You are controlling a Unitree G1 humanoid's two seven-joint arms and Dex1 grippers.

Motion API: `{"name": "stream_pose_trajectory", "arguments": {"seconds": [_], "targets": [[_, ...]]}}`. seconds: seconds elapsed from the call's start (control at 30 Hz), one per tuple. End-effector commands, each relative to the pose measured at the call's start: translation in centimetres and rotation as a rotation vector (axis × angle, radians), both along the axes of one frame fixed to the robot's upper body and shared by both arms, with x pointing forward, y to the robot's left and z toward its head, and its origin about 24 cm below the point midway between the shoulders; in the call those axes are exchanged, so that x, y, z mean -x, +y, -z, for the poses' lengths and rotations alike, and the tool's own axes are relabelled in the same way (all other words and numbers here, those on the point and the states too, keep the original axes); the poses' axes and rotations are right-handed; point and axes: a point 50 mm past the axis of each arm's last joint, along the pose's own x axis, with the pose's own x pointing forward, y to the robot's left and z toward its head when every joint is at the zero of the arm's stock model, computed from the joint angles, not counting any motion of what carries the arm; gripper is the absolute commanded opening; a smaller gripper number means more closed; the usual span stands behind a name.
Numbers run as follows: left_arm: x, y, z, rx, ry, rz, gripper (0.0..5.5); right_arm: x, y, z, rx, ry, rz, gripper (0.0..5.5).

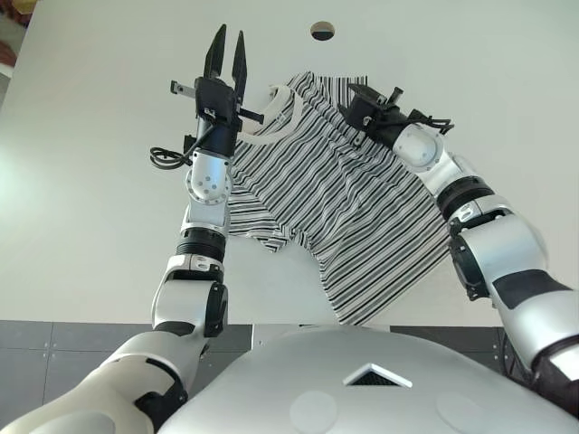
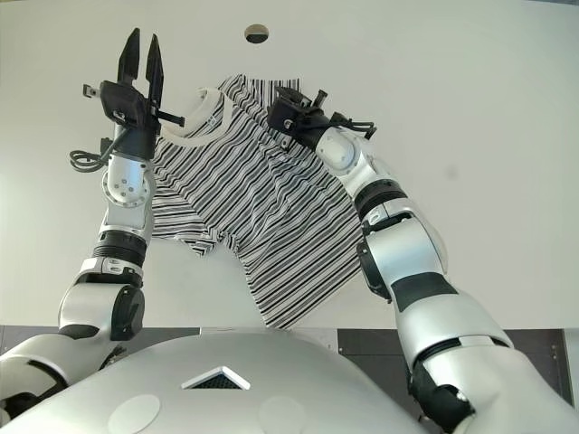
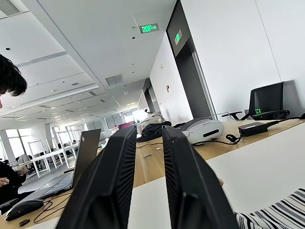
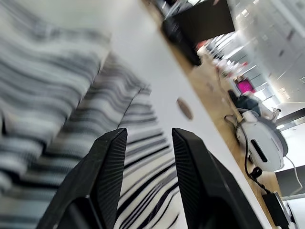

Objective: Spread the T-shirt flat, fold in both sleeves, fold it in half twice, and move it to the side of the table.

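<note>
The left gripper (image 1: 230,38) stands raised, its two fingers parted a little with nothing between them. The striped T-shirt (image 1: 335,199) lies rumpled on the white table (image 1: 90,181) just to its right, the white collar (image 1: 291,107) beside its wrist. The right gripper (image 4: 147,136) hangs low over the shirt's far corner, fingers apart and gripping nothing, with striped cloth directly under them and the rest of the shirt running back from it toward the robot; a round hole (image 1: 322,31) in the tabletop lies beyond both grippers.
</note>
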Motion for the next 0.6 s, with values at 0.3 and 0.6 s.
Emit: {"name": "stream_pose_trajectory", "arguments": {"seconds": [0.3, 0.6], "targets": [[-0.3, -0.7, -0.7, 0.007, -0.030, 0.012, 0.99, -1.3, -6.7, 0.6, 0.305, 0.051, 0.244, 1.74], [0.2, -0.6, -1.5, -0.006, -0.058, 0.020, 0.99, 1.4, -17.7, 1.3, 0.250, 0.346, 0.614, 1.74]]}}
